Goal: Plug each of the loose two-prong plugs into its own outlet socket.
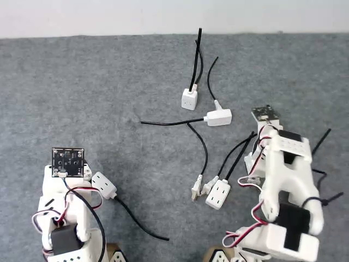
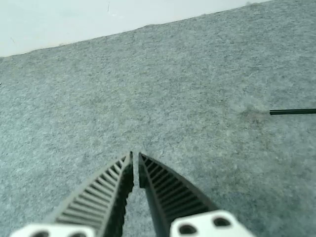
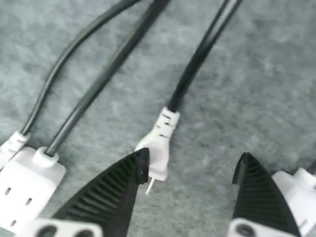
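1. Grey felt (image 1: 82,82) covers the table, and a white wall (image 1: 163,16) runs along its far edge.
2. At the near left corner stands the left arm (image 1: 65,218). Its wrist view shows the left gripper (image 2: 136,157) over bare felt, ribbed fingers drawn together to a thin slit with nothing between them. A black cable end (image 2: 294,112) lies well apart from it.
3. A white near socket (image 1: 103,184) with a black lead lies just beside that arm.
4. The right arm (image 1: 286,180) bends over the near right of the table. Its right gripper (image 3: 193,163) is partly open and holds nothing.
5. A two-prong plug (image 3: 158,147) lies flat on the felt between those fingers, prongs toward the gripper. It is just beside one fingertip (image 3: 140,160); I cannot tell whether they touch.
6. In the same view a slotted outlet block (image 3: 24,190) lies near, with a second plug (image 3: 10,145) just beside it.
7. In the high view, two loose plugs (image 1: 195,188) and a four-slot socket (image 1: 218,195) lie close together near the right arm.
8. Farther back lie a cube socket (image 1: 189,99) and a flat socket (image 1: 219,117), each on a black cable.
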`<control>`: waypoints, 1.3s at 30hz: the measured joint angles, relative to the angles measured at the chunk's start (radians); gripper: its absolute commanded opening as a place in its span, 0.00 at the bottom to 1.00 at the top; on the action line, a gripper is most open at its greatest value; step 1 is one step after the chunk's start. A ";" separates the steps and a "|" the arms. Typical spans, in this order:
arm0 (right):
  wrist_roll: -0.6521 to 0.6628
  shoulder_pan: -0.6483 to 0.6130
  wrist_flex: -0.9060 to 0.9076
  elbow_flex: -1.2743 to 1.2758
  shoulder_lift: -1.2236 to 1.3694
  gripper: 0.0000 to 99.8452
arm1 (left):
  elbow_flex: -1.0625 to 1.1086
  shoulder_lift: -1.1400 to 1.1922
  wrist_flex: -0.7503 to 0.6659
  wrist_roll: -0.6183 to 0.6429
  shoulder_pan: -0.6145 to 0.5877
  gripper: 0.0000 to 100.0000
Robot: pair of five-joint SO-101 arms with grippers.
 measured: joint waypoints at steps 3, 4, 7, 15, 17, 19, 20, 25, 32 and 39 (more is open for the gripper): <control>-0.003 -0.017 0.000 -0.025 0.051 0.22 | 0.000 0.000 0.000 0.000 0.000 0.01; -0.003 -0.017 0.005 -0.040 0.066 0.20 | 0.000 0.000 0.000 0.000 0.000 0.01; -0.005 -0.028 0.002 -0.066 0.110 0.15 | 0.000 0.000 0.000 0.000 0.000 0.01; -0.005 -0.028 0.006 -0.068 0.133 0.06 | 0.000 0.000 0.000 0.000 0.000 0.01; -0.005 -0.026 0.006 -0.068 0.133 0.01 | 0.000 0.000 0.000 0.000 0.000 0.01; -0.005 -0.025 0.006 -0.068 0.133 0.01 | 0.000 0.000 0.000 0.000 0.000 0.01; -0.005 -0.025 0.011 -0.068 0.133 0.01 | 0.000 0.000 0.000 0.000 0.000 0.01; 0.020 -0.026 0.025 -0.068 0.138 0.01 | 0.000 0.000 0.000 0.000 0.000 0.01; 0.052 -0.031 0.106 -0.144 0.161 0.01 | 0.000 0.000 0.000 0.000 0.000 0.01; 0.107 -0.066 0.491 -0.609 0.167 0.01 | 0.000 0.000 0.000 0.000 0.000 0.01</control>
